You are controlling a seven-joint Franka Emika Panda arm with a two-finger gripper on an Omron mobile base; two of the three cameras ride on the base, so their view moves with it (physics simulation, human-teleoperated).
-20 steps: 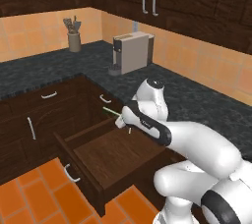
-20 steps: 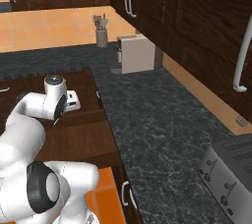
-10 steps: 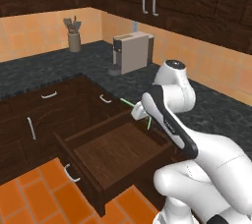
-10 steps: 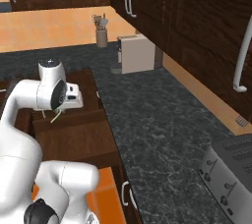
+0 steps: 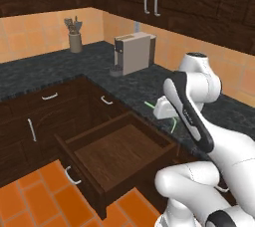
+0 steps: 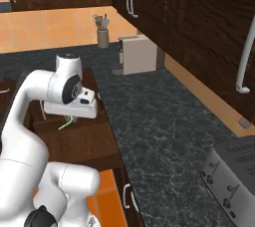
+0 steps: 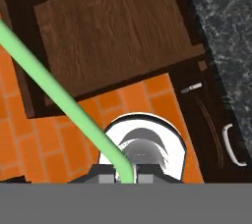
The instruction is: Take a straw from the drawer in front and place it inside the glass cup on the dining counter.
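Observation:
The drawer (image 5: 117,154) stands pulled out below the black counter, its wooden bottom bare; the hand view looks down into the same drawer (image 7: 113,31). My gripper (image 5: 166,115) hovers above the drawer's far right corner, at the counter's edge, shut on the thin light-green straw (image 5: 149,105). In the right base view the gripper (image 6: 69,117) points down with the straw (image 6: 64,125) hanging slanted beneath it. The straw (image 7: 54,90) runs diagonally from my gripper (image 7: 126,177) toward the upper left. The glass cup and the dining counter are out of view.
A beige coffee machine (image 5: 133,54) and a utensil holder (image 5: 74,42) stand on the black speckled counter (image 6: 159,121). A toaster (image 6: 233,171) sits at the near right. Dark wall cabinets hang overhead. Orange floor tiles (image 5: 30,201) lie below the drawer.
The arm has straightened up and swung right, carrying the straw from over the drawer's back edge toward the counter's edge. The drawer stays pulled out.

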